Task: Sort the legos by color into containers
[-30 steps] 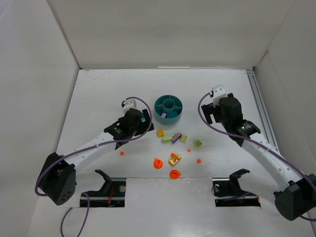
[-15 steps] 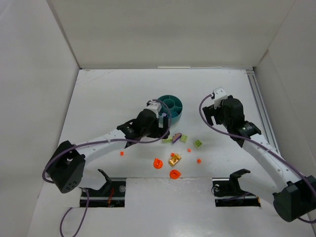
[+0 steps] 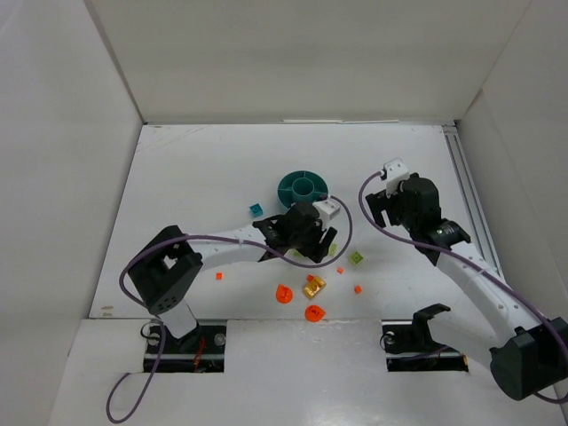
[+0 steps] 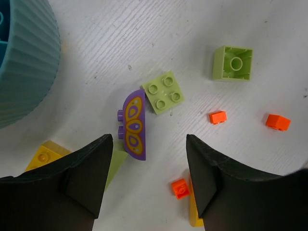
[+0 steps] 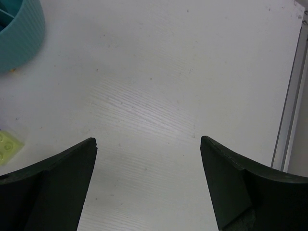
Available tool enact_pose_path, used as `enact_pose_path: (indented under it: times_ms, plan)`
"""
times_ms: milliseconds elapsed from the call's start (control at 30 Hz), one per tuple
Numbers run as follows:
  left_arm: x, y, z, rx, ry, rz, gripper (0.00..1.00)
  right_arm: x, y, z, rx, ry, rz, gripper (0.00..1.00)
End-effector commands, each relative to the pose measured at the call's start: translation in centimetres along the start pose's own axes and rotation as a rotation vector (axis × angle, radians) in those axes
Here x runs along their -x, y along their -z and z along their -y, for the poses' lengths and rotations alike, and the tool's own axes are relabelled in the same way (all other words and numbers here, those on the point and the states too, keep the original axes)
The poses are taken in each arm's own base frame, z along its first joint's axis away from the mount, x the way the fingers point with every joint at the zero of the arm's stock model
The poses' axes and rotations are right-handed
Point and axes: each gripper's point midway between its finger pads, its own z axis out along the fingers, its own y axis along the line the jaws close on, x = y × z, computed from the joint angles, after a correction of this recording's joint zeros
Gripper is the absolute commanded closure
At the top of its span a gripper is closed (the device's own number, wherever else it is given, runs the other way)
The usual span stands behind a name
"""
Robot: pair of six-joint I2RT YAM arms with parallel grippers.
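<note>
Fingers [image 4: 72, 183] of left hand [image 4: 150, 144] parted, over purple lego [image 4: 134, 125] — right hand [image 5: 148, 142] spread wide

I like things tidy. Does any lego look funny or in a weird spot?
Yes. The purple lego lies tipped on its side, studs pointing sideways, beside a lime green lego. And one turquoise lego sits alone, left of the teal dish, away from the other pieces.
</note>
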Motion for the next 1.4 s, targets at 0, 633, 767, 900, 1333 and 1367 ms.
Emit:
enact_pose_path:
  times_ms: [0, 633, 767, 900, 1333, 1367]
  plan:
    - [2.6, 0.4, 0.1, 0.003, -0.053, 0.066, 0.41, 1.1, 0.3, 0.5, -0.010, -0.007, 0.048, 0.07]
    - [1.0, -1.7, -1.8, 0.092, -0.083, -0.001, 0.56, 0.7, 0.1, 0.2, 0.003, 0.005, 0.033, 0.07]
    - [0.8, -2.6, -1.2, 0.059, -0.074, -0.025, 0.60, 0.9, 0.1, 0.3, 0.001, 0.004, 0.042, 0.07]
    - [0.3, -2.9, -1.0, 0.064, -0.071, -0.035, 0.61, 0.9, 0.1, 0.3, 0.001, 0.004, 0.042, 0.07]
    - [5.0, 1.6, 0.4, 0.049, -0.021, 0.176, 0.91, 0.6, 0.2, 0.5, -0.006, -0.001, 0.039, 0.07]
    - [5.5, 2.2, 0.0, 0.071, -0.017, 0.204, 0.92, 0.6, 0.2, 0.5, -0.006, -0.001, 0.039, 0.07]
